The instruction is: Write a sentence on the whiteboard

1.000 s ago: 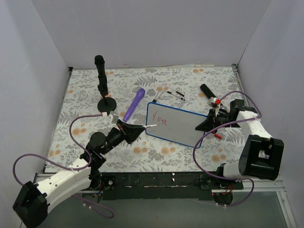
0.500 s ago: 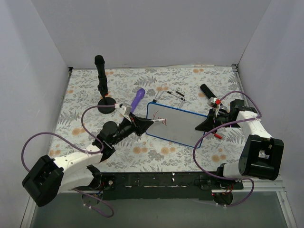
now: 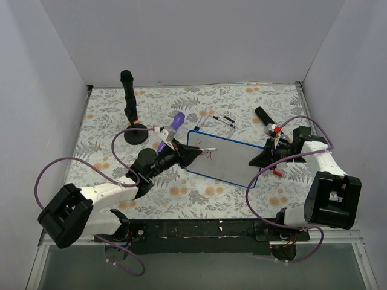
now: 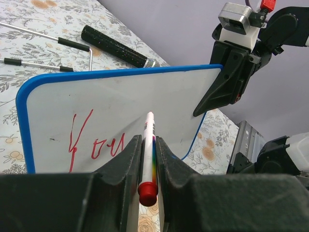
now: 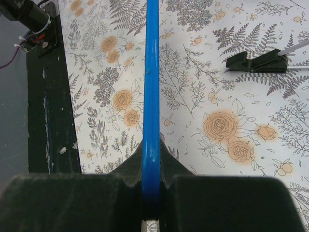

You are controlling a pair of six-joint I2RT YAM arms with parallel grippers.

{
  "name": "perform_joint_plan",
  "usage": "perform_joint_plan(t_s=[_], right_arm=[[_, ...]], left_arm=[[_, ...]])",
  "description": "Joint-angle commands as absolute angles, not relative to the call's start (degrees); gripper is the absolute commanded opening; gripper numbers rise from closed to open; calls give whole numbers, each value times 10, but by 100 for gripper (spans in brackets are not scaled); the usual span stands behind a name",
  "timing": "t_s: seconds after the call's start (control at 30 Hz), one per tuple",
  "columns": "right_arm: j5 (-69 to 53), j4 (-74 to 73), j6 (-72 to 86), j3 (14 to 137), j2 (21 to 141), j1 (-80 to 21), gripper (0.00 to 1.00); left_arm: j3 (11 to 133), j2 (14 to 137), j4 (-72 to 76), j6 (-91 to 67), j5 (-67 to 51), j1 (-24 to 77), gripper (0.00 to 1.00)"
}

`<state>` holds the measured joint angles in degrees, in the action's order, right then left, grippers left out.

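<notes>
Tilted whiteboard standing on the floral tablecloth, right of centre, right claw clamped on its blue edge, left claw closed on a marker (red end nearest the wrist camera), tip toward the board beside the red writing reading "You"

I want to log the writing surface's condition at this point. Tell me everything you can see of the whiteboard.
The whiteboard is a small, glossy white rectangle with rounded corners and a thin blue rim. It sits on the floral table, turned askew to the table's edges. Red script reading "You" marks the part nearest the left arm, and the rest is blank. The right gripper is shut on its right edge, rim between the fingers. The left gripper holds a marker whose tip meets, or nearly meets, the white face beside the writing.
</notes>
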<state>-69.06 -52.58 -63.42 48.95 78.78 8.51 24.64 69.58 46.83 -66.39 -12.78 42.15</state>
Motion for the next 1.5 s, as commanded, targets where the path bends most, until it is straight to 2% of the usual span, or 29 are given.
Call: perform_joint_plan(t_s=[0.0,1.07,1.47], right_arm=[[-682,-541,-650,487,776,82,1],[-680,-540,-648,485,773,83,1],[-680,-540,-649,485,773,82,1]], left_arm=[[271,703,487,-650,-135,425,0],[250,701,441,-606,-89,425,0],[232,645,447,-617,-129,425,0]])
